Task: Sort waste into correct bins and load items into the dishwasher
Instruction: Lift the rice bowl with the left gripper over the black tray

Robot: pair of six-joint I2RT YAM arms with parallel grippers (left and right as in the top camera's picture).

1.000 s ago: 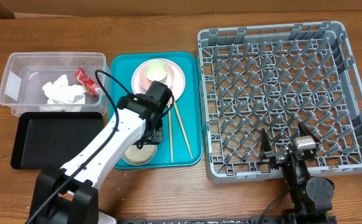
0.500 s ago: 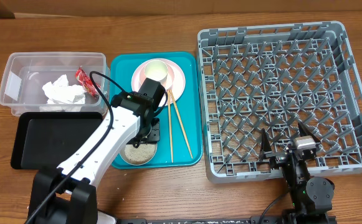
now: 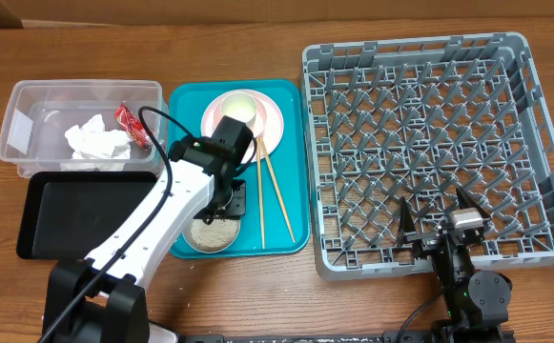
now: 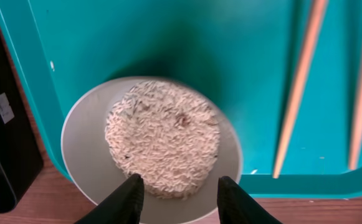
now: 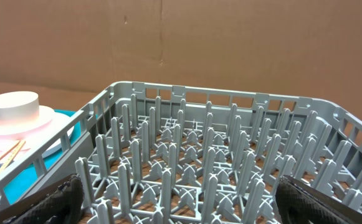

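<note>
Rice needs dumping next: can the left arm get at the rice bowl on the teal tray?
Probably yes. The left end effector hangs open just above the rice bowl, nothing between them; the chopsticks lie off to one side.

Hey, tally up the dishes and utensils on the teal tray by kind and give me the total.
plate: 1
cup: 1
bowl, holding rice: 1
bowl, under the cup: 1
chopsticks: 2
Total: 6 in view; the left arm hides part of the teal tray.
</note>
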